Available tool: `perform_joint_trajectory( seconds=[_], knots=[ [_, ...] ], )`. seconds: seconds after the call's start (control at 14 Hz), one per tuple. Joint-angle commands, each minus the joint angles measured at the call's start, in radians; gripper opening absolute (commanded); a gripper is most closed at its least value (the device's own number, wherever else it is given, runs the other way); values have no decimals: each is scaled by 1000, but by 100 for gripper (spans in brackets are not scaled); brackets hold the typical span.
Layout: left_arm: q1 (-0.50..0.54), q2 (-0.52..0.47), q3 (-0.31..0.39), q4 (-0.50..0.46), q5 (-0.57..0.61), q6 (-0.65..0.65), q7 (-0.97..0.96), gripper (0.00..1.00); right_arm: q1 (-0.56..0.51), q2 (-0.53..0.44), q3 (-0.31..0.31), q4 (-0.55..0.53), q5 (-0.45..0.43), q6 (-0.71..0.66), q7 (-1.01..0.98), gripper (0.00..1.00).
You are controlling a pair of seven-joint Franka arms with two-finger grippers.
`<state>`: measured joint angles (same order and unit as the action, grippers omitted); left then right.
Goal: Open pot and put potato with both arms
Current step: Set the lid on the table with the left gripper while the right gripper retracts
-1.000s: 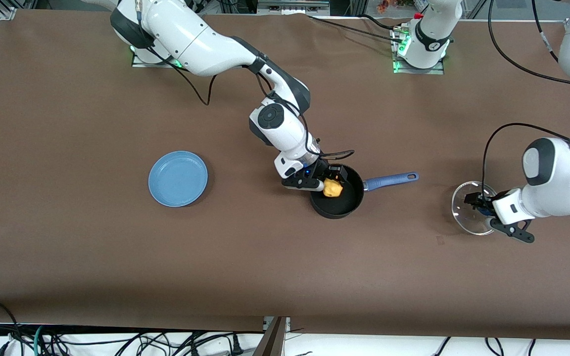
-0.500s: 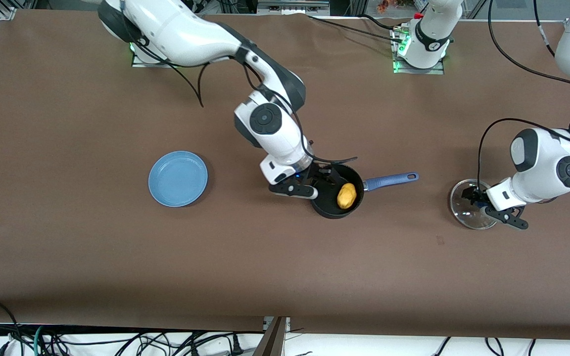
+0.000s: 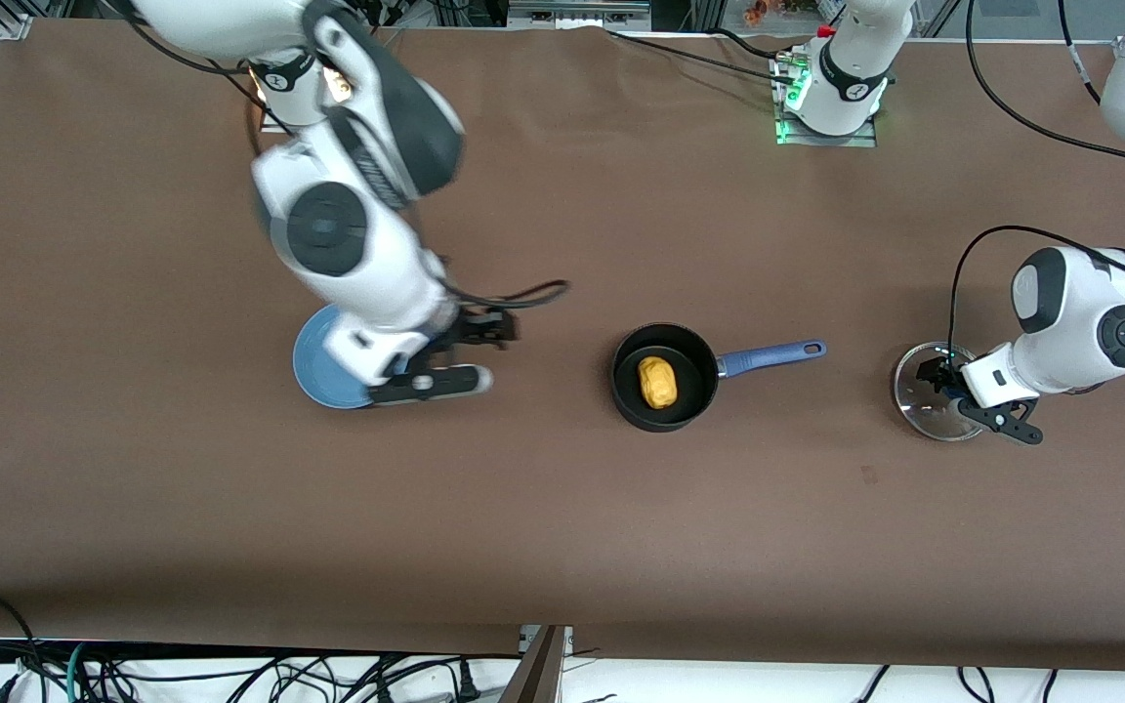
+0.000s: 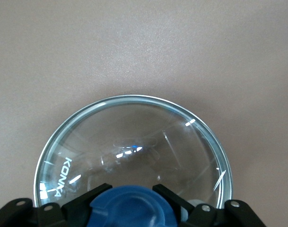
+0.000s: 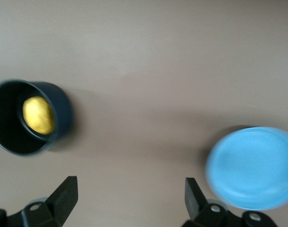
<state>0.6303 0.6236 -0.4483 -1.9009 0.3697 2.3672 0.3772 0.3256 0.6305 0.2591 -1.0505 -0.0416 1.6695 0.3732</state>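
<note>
Within the last second the right gripper [image 3: 445,359] had let go of the potato [image 3: 658,382] and pulled away from the pot [image 3: 665,377], ending empty, jaws wide, beside the blue plate [image 3: 320,376]. The potato lay in the pot, its long axis running roughly toward the front camera. The pot's handle pointed toward the left gripper [image 3: 953,395], clamped on the lid [image 4: 134,156]; placing looked done.

My right gripper [image 3: 455,356] hangs spread over bare table between the pot at its 9 o'clock and the plate at 3. The pot's mouth is uncovered, only the potato [image 3: 658,382] inside. My left gripper [image 3: 953,398] pins the lid [image 3: 919,386] well clear.
</note>
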Motion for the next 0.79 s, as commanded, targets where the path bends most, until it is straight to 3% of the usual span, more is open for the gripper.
perform_joint_trajectory(
  seconds=[0.0,0.36,0.71],
  knots=[
    [5,-38,-10,-7,17,-45,-3,100,-106,-188,11,-178,-23,-33,-151,100],
    [5,-108,-102,95,5,-239,-15,100,-255,-414,-23,-405,-32,-34,-200,100],
    [3,-258,-263,248,3,-509,-98,100,-267,-535,-132,-543,-32,-71,-287,100]
  ],
)
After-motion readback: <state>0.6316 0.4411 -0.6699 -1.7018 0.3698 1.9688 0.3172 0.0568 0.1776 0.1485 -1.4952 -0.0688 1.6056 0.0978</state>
